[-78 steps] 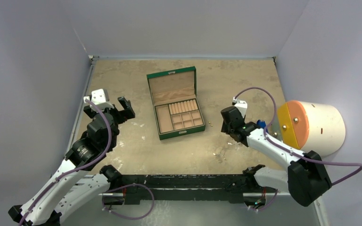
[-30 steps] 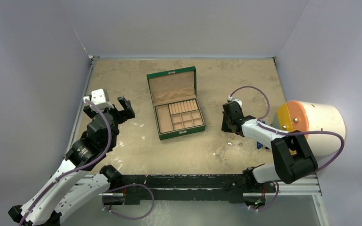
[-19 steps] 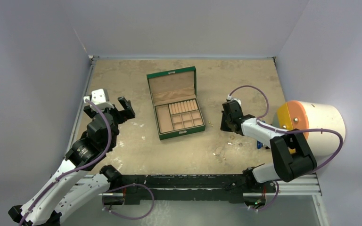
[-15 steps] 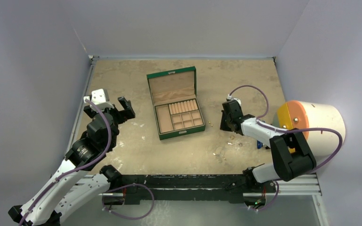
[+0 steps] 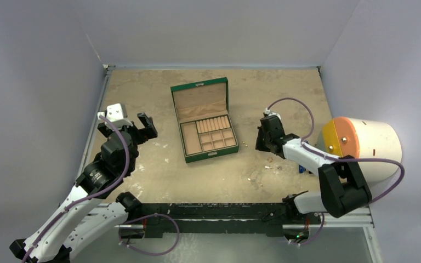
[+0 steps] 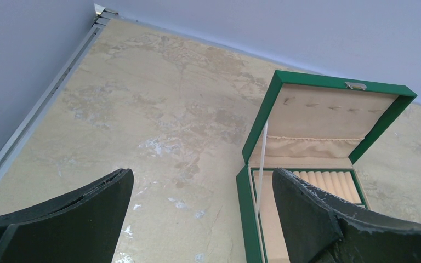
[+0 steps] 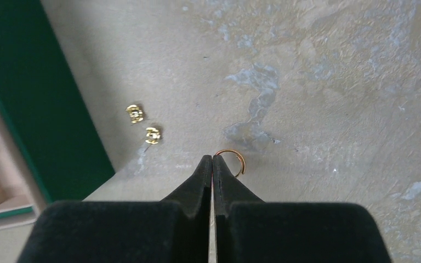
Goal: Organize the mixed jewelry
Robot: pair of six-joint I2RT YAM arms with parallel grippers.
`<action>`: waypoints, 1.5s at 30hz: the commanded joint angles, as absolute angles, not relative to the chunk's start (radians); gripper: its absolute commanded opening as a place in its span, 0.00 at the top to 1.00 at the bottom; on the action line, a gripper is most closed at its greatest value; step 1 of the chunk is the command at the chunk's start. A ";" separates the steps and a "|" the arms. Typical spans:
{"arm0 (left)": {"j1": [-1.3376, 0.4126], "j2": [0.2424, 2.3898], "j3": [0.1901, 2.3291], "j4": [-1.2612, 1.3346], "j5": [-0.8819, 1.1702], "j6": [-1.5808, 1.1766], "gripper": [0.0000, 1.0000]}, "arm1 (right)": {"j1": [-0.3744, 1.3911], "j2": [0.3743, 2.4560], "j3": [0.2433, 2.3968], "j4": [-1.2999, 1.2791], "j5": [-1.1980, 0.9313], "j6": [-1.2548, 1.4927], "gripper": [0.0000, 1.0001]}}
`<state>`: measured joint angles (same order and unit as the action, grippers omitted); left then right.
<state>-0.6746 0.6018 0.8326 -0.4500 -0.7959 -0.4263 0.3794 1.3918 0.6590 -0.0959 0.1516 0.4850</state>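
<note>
An open green jewelry box with beige compartments sits mid-table; it also shows in the left wrist view and at the left edge of the right wrist view. My right gripper is just right of the box, its jaws shut on a thin coppery-gold hoop that sticks out to the right of the tips. Two gold studs lie on the table beside the box. More tiny pieces lie nearer me. My left gripper is open and empty, left of the box.
A white cylinder with an orange face lies at the right edge. A blue clip-like tool sits by its base, partly behind my right arm. Grey walls enclose the table on three sides.
My right gripper has moved left and slightly farther away, from beside the blue tool toward the box. The left arm has not moved.
</note>
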 commanded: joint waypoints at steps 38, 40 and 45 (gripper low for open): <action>-0.674 0.699 0.916 -0.560 0.107 -0.506 0.12 | 1.166 1.150 0.756 0.049 -0.263 -0.691 1.00; -0.674 0.715 0.909 -0.568 0.203 -0.505 0.12 | 1.174 1.152 0.768 0.031 -0.273 -0.744 1.00; -0.673 0.757 0.880 -0.589 0.353 -0.492 0.14 | 1.192 1.159 0.801 -0.026 -0.302 -0.872 1.00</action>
